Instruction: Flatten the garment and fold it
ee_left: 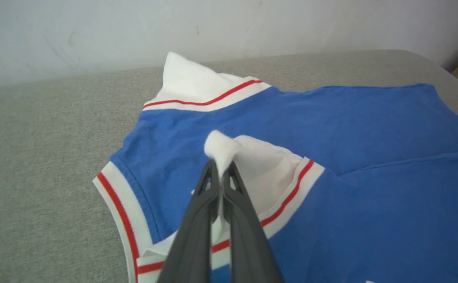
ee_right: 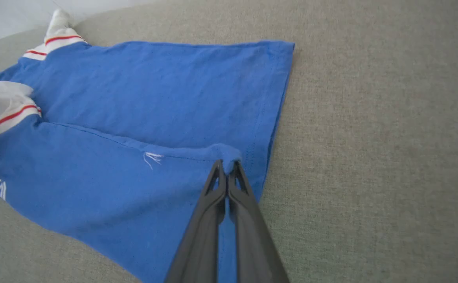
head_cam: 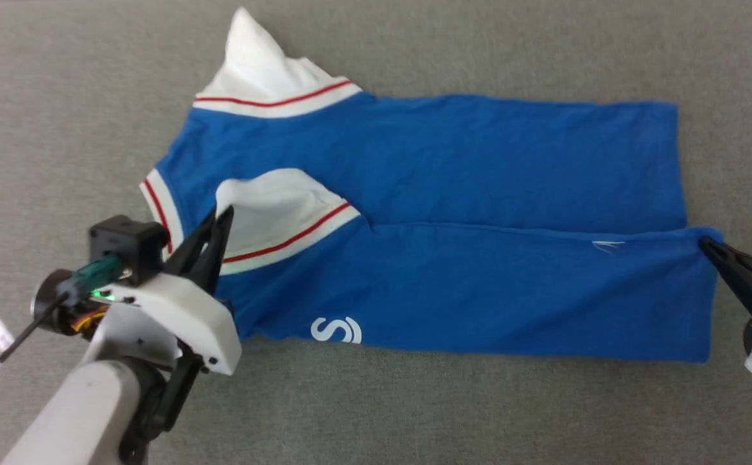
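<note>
The shirt (head_cam: 479,161) lies lengthwise on the grey top (head_cam: 59,97), its near side folded over so that the flap's edge runs along the middle. The left gripper (head_cam: 222,216) has its jaws pressed together on the tip of the near sleeve (head_cam: 272,206). The right gripper (head_cam: 706,244) pinches the hem corner (ee_right: 229,153) at the flap's other end. Bare top borders all 4 sides; the far sleeve (head_cam: 253,64) juts toward the wall (ee_left: 95,31)
</note>
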Motion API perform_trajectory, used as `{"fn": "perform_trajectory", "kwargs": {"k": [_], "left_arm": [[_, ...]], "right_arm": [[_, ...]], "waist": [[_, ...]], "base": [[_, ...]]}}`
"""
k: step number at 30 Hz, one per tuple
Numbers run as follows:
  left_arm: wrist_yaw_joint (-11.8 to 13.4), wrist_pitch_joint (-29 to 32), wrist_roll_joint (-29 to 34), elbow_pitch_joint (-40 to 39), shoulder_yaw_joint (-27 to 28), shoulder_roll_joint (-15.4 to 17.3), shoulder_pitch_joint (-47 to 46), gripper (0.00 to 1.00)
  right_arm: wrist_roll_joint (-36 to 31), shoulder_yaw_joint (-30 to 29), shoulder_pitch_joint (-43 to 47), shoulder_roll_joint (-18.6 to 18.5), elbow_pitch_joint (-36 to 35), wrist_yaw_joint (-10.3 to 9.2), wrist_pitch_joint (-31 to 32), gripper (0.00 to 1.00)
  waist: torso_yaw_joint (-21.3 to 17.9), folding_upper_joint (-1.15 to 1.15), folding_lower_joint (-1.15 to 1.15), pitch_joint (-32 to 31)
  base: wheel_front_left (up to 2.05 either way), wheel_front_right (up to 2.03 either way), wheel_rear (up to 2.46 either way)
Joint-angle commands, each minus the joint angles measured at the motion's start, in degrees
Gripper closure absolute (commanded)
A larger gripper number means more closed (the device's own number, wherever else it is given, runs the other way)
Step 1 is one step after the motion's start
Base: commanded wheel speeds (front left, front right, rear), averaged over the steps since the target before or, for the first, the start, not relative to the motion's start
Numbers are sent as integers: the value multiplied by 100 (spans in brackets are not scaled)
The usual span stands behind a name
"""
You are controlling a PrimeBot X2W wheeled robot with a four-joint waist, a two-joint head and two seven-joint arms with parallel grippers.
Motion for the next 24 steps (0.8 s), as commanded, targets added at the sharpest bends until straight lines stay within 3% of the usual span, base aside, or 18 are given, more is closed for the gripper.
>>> {"fn": "perform_trajectory", "kwargs": {"k": [1,7,8,9,10,11,12,19,24], "left_arm": [[-32,11,63,149,-31,-31,-120,100],[72,-154,154,1032,-81,-265,-372,100],[98,-212,185,1127,-74,-287,-405,87],[117,-269,193,1201,-65,-322,-431,63],[133,-331,178,1257,-48,-370,-452,44],[135,-376,170,1299,-46,-403,-463,17],[133,-422,147,1321,-37,-436,-466,0],[252,-935,-88,996,239,-567,-48,0],[502,-1491,-100,239,491,-574,725,0]], "right_arm": [[-26,64,-125,-27,72,-4,-57,100],[-20,406,-424,-115,541,-4,-292,100],[-18,450,-455,-130,612,-4,-327,100],[-12,487,-481,-139,683,-4,-358,100],[-6,521,-505,-148,741,-4,-394,64],[2,554,-525,-159,790,-4,-430,0],[16,584,-543,-171,836,-4,-463,0],[63,649,-408,-270,814,-4,-739,0],[-302,90,55,-88,526,-4,-1216,0]], "waist": [[-123,0,-2,289],[-53,0,-2,380],[-38,0,-2,389],[-22,0,-2,394],[-7,0,-2,396],[7,0,-2,391],[20,0,-2,378],[12,0,-2,-80],[29,0,-2,-572]], "base": [[0,0,0],[0,0,0],[0,0,0],[0,0,0],[0,0,0],[0,0,0],[0,0,0],[0,0,0],[0,0,0]]}}
